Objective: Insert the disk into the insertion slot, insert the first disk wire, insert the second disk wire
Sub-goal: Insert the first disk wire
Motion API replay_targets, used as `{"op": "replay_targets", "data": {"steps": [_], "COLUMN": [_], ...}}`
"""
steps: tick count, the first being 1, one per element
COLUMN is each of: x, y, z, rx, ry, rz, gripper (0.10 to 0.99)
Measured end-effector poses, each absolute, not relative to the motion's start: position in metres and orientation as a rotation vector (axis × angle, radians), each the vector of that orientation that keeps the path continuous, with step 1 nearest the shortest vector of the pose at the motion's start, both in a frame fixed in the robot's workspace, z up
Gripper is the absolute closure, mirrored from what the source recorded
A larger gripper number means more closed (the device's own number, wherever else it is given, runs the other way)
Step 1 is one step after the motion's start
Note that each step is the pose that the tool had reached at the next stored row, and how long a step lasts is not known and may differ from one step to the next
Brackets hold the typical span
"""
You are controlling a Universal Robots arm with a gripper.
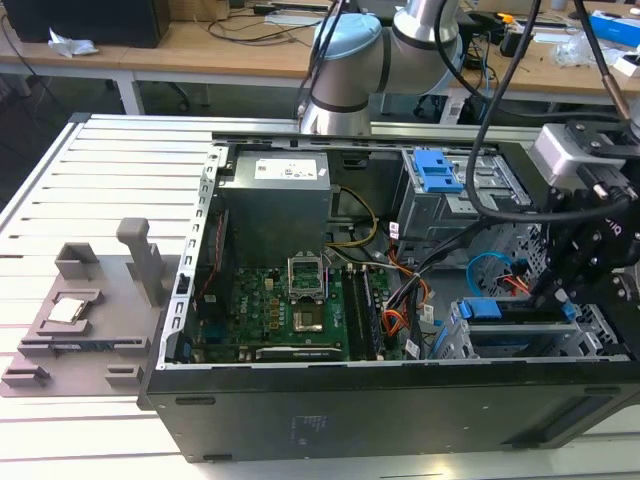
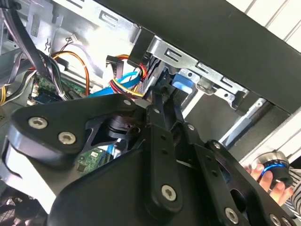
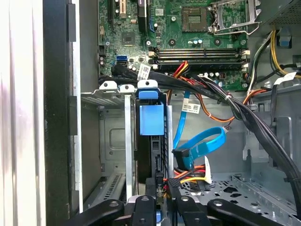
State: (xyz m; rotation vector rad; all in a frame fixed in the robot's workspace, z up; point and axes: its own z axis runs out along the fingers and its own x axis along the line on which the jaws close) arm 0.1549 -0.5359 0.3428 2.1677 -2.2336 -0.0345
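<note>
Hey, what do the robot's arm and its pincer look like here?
The arm is made of silver metal tubes with rounded pale blue joint caps. Thick black cables loop down from it to the wrist, where a pale grey box sits. The pincer is matte black, built of flat linkage plates dotted with silver screw heads.

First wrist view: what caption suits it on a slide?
Blue-framed disk sits in the insertion slot, end effector at its edge, light blue cable looping beside.
</note>
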Motion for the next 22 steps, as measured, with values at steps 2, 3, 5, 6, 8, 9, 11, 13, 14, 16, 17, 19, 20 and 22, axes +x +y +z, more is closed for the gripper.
{"op": "replay_targets", "data": {"steps": [2,3,5,6,8,9,11,13,14,16,17,19,20,22], "x": [0.155,0.155,0.155,0.155,0.155,0.155,0.155,0.155,0.155,0.155,0.155,0.155,0.155,0.155], "y": [-0.536,-0.536,-0.536,-0.536,-0.536,-0.536,-0.535,-0.535,-0.535,-0.535,-0.535,-0.535,-0.535,-0.535], "z": [0.350,0.357,0.365,0.368,0.373,0.374,0.376,0.377,0.377,0.377,0.377,0.379,0.380,0.381], "rx": [2.168,2.168,2.168,2.168,2.168,2.168,2.168,2.168,2.168,2.168,2.168,2.168,2.168,2.168], "ry": [-2.234,-2.234,-2.234,-2.234,-2.234,-2.234,-2.234,-2.234,-2.234,-2.234,-2.234,-2.233,-2.233,-2.234], "rz": [-0.035,-0.034,-0.034,-0.034,-0.034,-0.034,-0.035,-0.035,-0.035,-0.035,-0.035,-0.034,-0.034,-0.035], "gripper": [0.847,0.847,0.847,0.847,0.847,0.847,0.847,0.847,0.847,0.863,0.929,0.980,0.980,0.980]}}
